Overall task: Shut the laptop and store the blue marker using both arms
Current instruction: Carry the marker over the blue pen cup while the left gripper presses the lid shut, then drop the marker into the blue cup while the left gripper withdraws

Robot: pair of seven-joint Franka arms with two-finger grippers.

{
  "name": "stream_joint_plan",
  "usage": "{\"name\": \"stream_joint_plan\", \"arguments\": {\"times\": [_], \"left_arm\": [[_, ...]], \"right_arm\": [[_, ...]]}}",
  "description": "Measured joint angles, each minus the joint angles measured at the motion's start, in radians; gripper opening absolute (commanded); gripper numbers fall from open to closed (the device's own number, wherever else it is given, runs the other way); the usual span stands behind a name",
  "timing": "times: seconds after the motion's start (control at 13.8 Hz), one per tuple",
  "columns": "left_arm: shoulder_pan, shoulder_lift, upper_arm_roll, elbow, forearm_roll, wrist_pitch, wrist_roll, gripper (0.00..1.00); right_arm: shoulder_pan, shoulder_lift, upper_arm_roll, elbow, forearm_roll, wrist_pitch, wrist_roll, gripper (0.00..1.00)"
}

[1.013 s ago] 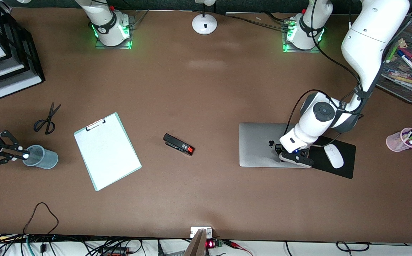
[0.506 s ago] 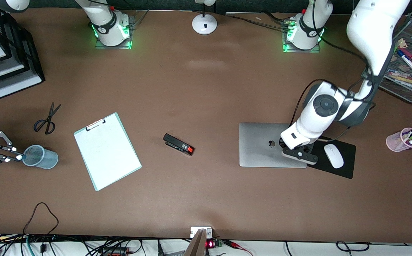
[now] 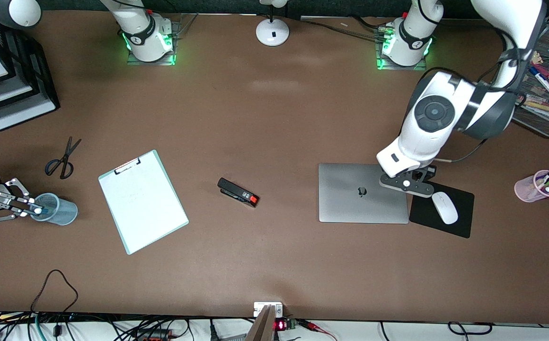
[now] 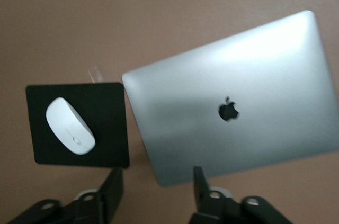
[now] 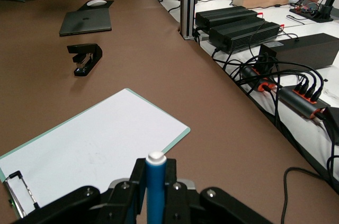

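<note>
A brown counter [image 3: 274,265] fills the scene under even overhead light, with faint glare patches near its upper middle. Black cables [image 3: 57,327] run along its near edge. In the right wrist view, a neighbouring white bench [image 5: 296,17] carries black boxes [image 5: 238,25] and a power strip [image 5: 304,102].

The front view looks steeply down on the whole counter [image 3: 274,265] from high up, facing the arm bases. The left wrist view looks nearly straight down from close above the laptop [image 4: 233,102], which also shows in the front view [image 3: 350,208]. The right wrist view looks low along the counter from beside the clipboard [image 5: 90,144], with the laptop small and well apart.
</note>
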Motion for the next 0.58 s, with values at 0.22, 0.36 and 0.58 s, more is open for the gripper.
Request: {"name": "stream_joint_plan", "arguments": {"times": [0.22,0.36,0.58], "left_arm": [[0.017,-0.033,0.0,0.095,-0.135,-0.172,0.05,1.0],[0.024,-0.041,0.0,0.206,-0.163,-0.32,0.061,1.0],[0.031,-0.051,0.0,0.372,-0.169,-0.5,0.07,1.0]], "right_arm": [[-0.021,0.021,0.0,0.0,0.0,-0.007,-0.021,0.14],[-0.033,0.027,0.0,0.0,0.0,-0.012,-0.023,0.31],[-0.04,0.028,0.0,0.0,0.0,-0.023,-0.023,1.0]]}}
